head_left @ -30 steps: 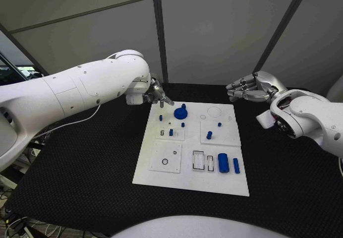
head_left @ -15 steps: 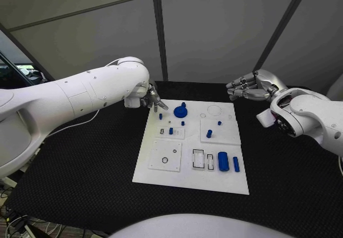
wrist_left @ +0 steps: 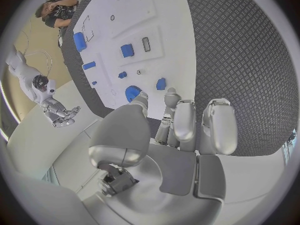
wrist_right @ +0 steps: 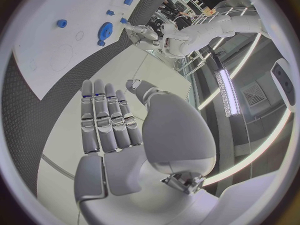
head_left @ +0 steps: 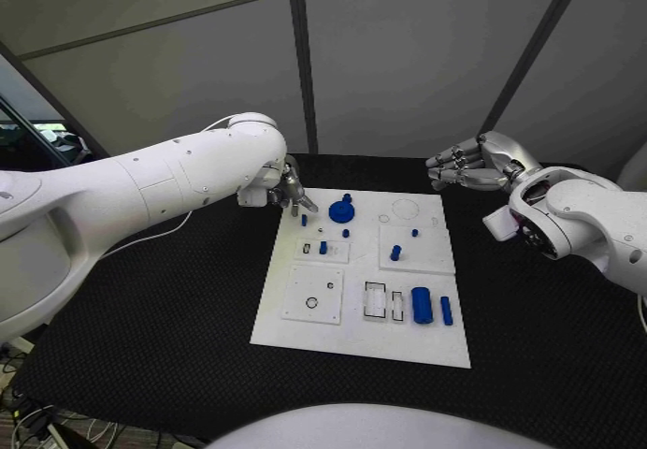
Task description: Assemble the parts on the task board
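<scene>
Beside the task board (head_left: 310, 332), far-left corner: left hand (head_left: 287, 190), fingers extended, empty, poised toward small blue block (head_left: 340, 212); right hand (head_left: 467, 161) spread, idle.

Even, fairly bright light from overhead; soft, faint shadows under the parts on the task board (head_left: 362, 309); a glaring ceiling light strip (wrist_right: 226, 87) in the right wrist view; both wrist views bend strongly at their rims; head view sharp.
</scene>
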Available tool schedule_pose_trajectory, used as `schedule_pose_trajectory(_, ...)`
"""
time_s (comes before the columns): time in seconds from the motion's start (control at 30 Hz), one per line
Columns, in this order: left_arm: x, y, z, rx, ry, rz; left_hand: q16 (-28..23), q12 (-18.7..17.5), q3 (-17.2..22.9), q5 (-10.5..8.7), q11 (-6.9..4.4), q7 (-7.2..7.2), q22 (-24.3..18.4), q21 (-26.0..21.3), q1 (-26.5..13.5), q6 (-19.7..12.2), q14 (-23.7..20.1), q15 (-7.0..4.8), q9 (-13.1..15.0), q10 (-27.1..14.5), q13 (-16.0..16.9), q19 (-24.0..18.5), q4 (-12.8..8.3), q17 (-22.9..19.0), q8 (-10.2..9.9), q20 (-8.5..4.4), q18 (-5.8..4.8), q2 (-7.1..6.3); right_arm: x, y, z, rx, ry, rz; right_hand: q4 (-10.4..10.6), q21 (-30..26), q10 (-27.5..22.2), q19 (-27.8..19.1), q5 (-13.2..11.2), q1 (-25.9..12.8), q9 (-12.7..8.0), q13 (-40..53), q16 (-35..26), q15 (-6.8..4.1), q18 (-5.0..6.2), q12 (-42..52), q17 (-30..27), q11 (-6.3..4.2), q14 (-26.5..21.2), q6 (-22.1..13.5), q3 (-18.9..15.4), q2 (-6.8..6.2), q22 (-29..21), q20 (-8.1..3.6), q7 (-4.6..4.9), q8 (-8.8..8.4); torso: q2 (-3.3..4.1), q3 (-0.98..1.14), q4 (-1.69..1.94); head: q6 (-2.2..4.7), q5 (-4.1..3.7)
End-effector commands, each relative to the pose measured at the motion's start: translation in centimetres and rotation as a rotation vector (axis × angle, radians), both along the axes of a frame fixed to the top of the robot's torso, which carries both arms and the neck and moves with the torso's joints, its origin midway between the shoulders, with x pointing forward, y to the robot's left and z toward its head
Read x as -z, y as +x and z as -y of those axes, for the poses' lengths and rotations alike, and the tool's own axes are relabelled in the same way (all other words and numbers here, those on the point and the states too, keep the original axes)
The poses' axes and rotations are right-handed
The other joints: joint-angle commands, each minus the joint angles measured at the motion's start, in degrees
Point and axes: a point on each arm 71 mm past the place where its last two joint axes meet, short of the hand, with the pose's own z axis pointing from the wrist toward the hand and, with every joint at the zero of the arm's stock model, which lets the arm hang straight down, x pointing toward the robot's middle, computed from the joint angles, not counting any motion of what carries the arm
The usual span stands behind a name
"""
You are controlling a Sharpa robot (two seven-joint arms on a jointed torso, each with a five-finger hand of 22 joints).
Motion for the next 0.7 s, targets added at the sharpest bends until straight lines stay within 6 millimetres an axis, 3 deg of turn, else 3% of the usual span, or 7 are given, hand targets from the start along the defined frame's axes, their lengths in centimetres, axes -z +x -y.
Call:
schedule_pose_trajectory(0.03, 0.17, -0.10, 0.07, 0.027, 0.020, -0.023, 0.16, 0.40, -0.47, 0.15, -0.06, -0.06, 1.19, 0.21, 0.55, 0.45, 0.88, 0.07, -0.15, 0.33, -0.03, 0.38, -0.03, 0.51, -0.02, -0.05, 0.02, 0.41, -0.16, -0.02, -0.15, -0.014, 0.000, 0.008, 0.28, -0.27, -0.36, 0.43, 0.23, -0.30, 0.10, -0.04, -0.19, -0.01, 0.08, 0.14, -0.05, -0.08, -0.55, -0.31, 0.06, 0.15, -0.06, 0.14, -0.05, 0.39, -0.06, -0.01, 0.03, 0.08, 0.04)
schedule_pose_trajectory(0.17, 0.37, -0.17, 0.20, 0.032, 0.023, -0.032, 0.21, 0.43, -0.53, 0.17, -0.10, -0.11, 1.32, 0.32, 0.91, 0.66, 0.89, 0.05, -0.36, 0.36, -0.04, 0.44, -0.12, 0.53, 0.02, -0.07, -0.01, 0.63, -0.16, -0.01, -0.15, -0.014, 0.000, 0.008, 0.28, -0.27, -0.36, 0.43, 0.23, -0.30, 0.10, -0.04, -0.19, -0.01, 0.08, 0.14, -0.05, -0.08, -0.55, -0.31, 0.06, 0.15, -0.06, 0.14, -0.05, 0.39, -0.10, 0.01, 0.07, -0.38, 0.14)
schedule_pose_trajectory(0.3, 0.62, -0.25, 0.33, 0.036, 0.025, -0.040, 0.28, 0.55, -0.16, 0.28, -0.18, -0.18, 1.53, 0.47, 2.07, 0.99, 0.93, -0.01, -0.94, 0.47, -0.05, 0.53, -0.48, 0.56, 0.01, -0.11, -0.05, 1.61, -0.15, 0.00, -0.22, -0.015, 0.000, 0.007, 0.24, -0.35, -0.37, 0.48, 0.24, -0.21, 0.10, -0.04, -0.18, -0.02, 0.09, 0.15, -0.09, -0.09, -0.55, -0.31, 0.11, 0.21, -0.11, 0.13, -0.06, 0.41, -0.03, -0.04, 0.01, -0.09, 0.29)
schedule_pose_trajectory(0.57, 0.86, -0.33, 0.53, 0.039, 0.021, -0.040, 0.36, 0.56, -0.04, 0.29, -0.22, -0.24, 1.63, 0.54, 2.44, 1.23, 0.96, -0.04, -1.13, 0.50, -0.08, 0.57, -0.65, 0.60, 0.08, -0.14, -0.07, 1.80, -0.14, 0.01, -0.27, -0.018, 0.000, 0.007, 0.24, -0.35, -0.37, 0.48, 0.24, -0.21, 0.10, -0.04, -0.18, -0.02, 0.09, 0.15, -0.09, -0.09, -0.55, -0.31, 0.11, 0.21, -0.11, 0.13, -0.06, 0.41, -0.05, -0.01, 0.04, 0.05, -0.25)
schedule_pose_trajectory(0.7, 0.90, -0.36, 0.59, 0.040, 0.020, -0.040, 0.39, 0.61, 0.11, 0.30, -0.30, -0.34, 1.72, 0.61, 2.88, 1.59, 0.98, -0.09, -1.31, 0.55, -0.09, 0.60, -0.87, 0.61, 0.23, -0.18, -0.08, 2.01, -0.13, 0.03, -0.32, -0.020, 0.000, 0.007, 0.23, -0.37, -0.37, 0.50, 0.24, -0.19, 0.10, -0.04, -0.18, -0.03, 0.09, 0.16, -0.10, -0.10, -0.55, -0.30, 0.14, 0.25, -0.13, 0.13, -0.06, 0.41, -0.05, 0.00, 0.01, -0.27, -0.09)
